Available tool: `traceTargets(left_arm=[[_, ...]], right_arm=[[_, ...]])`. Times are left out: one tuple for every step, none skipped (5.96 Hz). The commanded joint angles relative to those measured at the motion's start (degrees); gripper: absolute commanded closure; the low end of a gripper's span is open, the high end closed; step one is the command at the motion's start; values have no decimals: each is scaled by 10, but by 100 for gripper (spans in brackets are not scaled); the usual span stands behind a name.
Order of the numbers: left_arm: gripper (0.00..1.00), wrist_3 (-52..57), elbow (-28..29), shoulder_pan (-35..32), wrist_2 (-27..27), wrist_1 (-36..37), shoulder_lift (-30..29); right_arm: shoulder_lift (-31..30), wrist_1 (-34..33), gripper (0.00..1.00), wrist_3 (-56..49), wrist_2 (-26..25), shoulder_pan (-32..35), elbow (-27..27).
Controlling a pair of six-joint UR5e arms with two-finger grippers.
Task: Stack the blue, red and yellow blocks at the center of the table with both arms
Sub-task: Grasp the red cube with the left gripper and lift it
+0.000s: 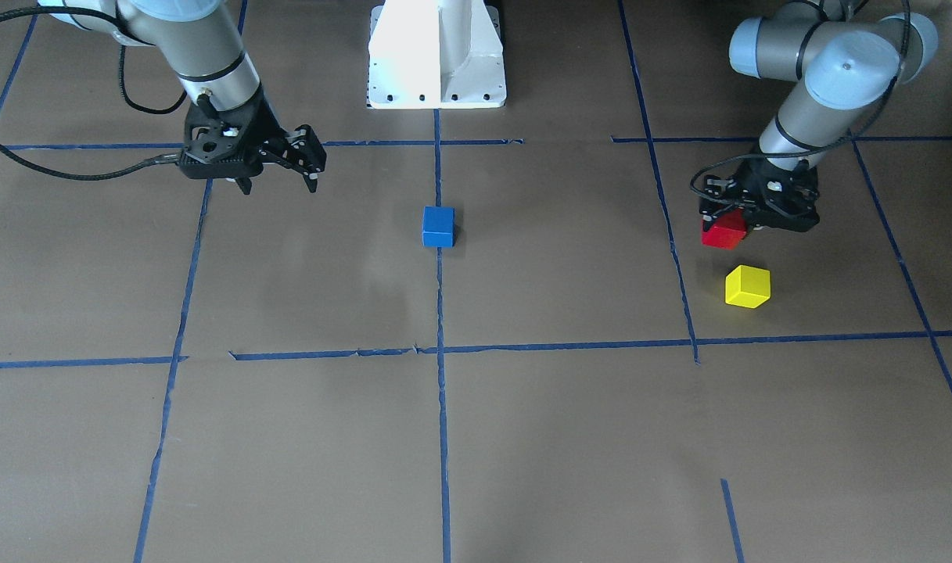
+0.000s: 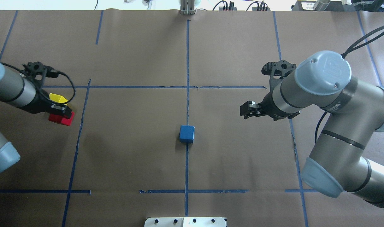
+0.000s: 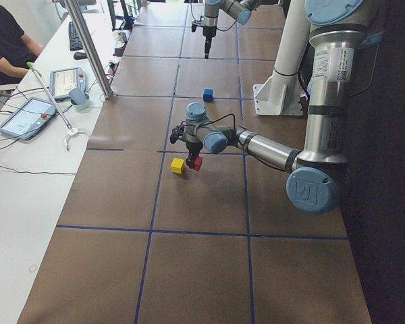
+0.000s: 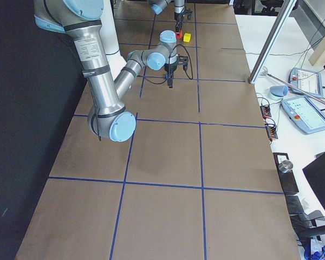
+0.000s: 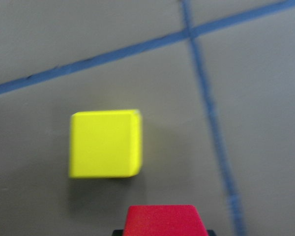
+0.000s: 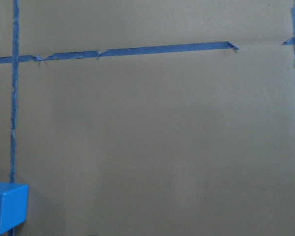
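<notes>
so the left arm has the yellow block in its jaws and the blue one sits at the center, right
No: the jaws of the left arm are shut on the red block, not the yellow block, which lies beside it, as the exterior front-facing view shows. The blue block is at the center.

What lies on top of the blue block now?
Nothing: the blue block shows a bare top face; its underside is hidden. The red block sits apart in the left gripper.

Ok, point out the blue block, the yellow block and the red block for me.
blue block (image 1: 438, 220), front-facing view, top face
yellow block (image 1: 749, 279), front-facing view, top face
red block (image 1: 722, 235), front-facing view, exposed lower side
</notes>
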Motion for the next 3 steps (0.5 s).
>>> traceTargets(left_arm=[[100,-128,-31,84,3,190,-166],[100,-177,-18,119,10,217,-220],[100,-189,33,126,23,220,-288]], right_arm=[[-46,1,0,-55,16,31,15],[-58,1,0,-79,17,43,15],[-69,1,0,-99,17,54,14]])
